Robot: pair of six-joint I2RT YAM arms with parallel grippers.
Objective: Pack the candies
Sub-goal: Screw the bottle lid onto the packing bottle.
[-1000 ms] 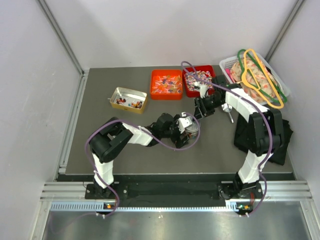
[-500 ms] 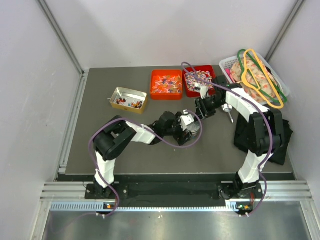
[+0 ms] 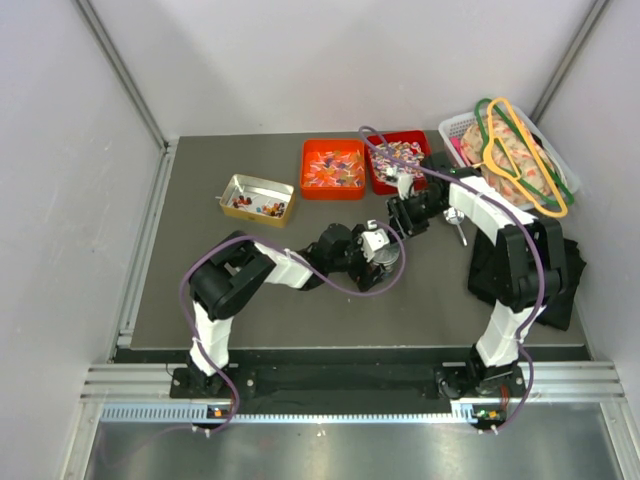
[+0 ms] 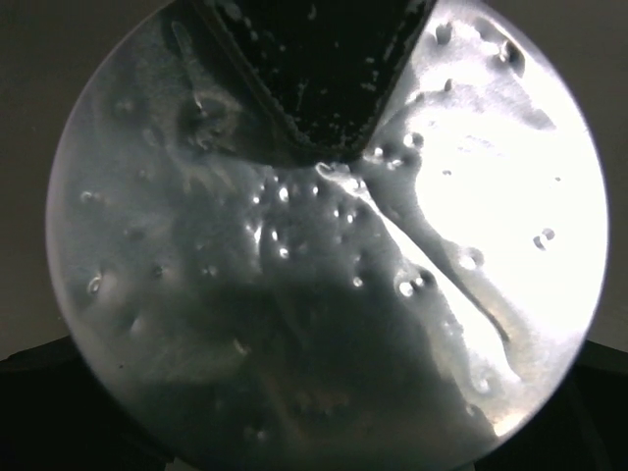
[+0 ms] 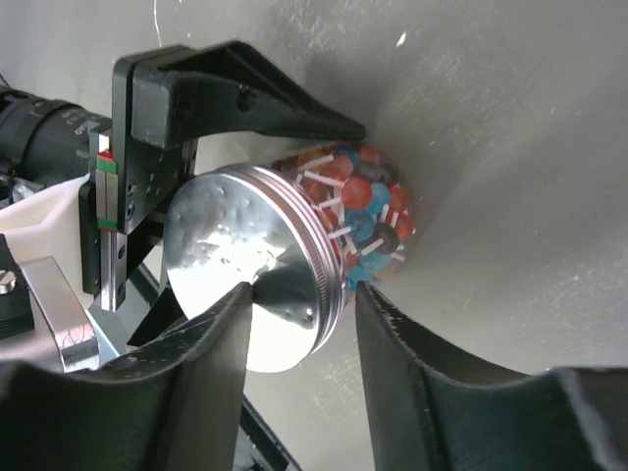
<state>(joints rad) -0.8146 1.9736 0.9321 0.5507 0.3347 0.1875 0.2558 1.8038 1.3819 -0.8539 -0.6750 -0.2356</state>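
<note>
A clear jar (image 3: 382,257) with a silver lid (image 5: 235,255) lies tilted at mid table, packed with red, blue and orange candies (image 5: 363,211). My left gripper (image 3: 372,250) is open around the jar; one of its black fingers (image 5: 255,98) runs along the jar's top. The lid (image 4: 294,294) fills the left wrist view. My right gripper (image 5: 304,289) straddles the lid's rim, open: one fingertip touches the lid's face, the other stands a little off the jar's neck. In the top view the right gripper (image 3: 402,215) is just behind the jar. Loose candies fill the red tray (image 3: 385,183).
An orange tray (image 3: 333,192) of sweets sits beside the red one. A metal tin (image 3: 282,187) with a few pieces is at back left. A white basket (image 3: 452,124) with hangers stands at back right, above a black cloth (image 3: 565,275). A small metal piece (image 3: 457,227) lies near the right arm.
The left arm has pushed the jar slightly back and right, toward the right gripper. The right gripper's jaws have stayed part open around the lid's rim.
</note>
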